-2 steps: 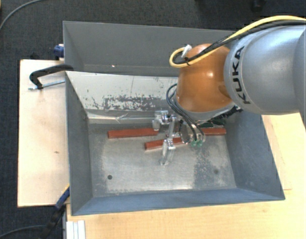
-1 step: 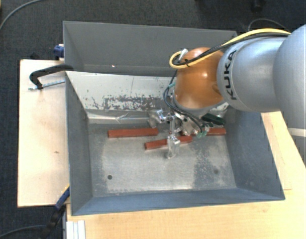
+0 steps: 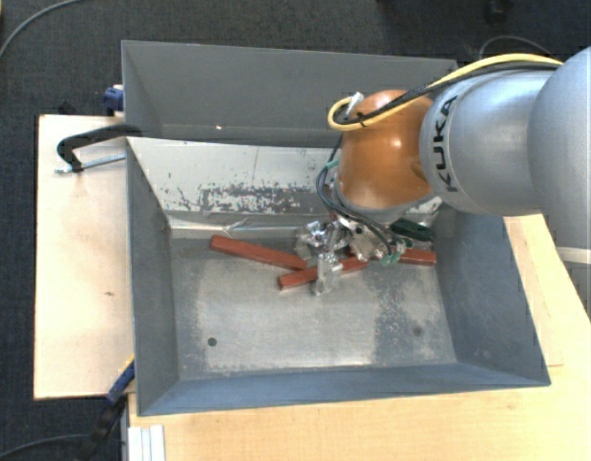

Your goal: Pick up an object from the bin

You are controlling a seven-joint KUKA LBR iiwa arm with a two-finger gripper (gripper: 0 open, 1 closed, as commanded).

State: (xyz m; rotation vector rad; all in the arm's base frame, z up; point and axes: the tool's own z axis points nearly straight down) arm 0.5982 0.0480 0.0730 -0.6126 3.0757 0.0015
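My gripper (image 3: 322, 275) hangs low in the middle of the bin, under the arm's orange cover. It stands right over a tool with long red handles. One red handle (image 3: 252, 251) runs out to the left of the gripper. A second red handle (image 3: 297, 279) lies just below it and touches the gripper's tip. A further red piece (image 3: 418, 255) sticks out to the right, beneath the arm. Where the handles meet is hidden behind the gripper.
A dark green thing (image 3: 413, 229) lies at the right, half under the arm. The arm comes in from the right and covers the bin's back right part. A small dark spot (image 3: 211, 342) marks the floor at the front left.
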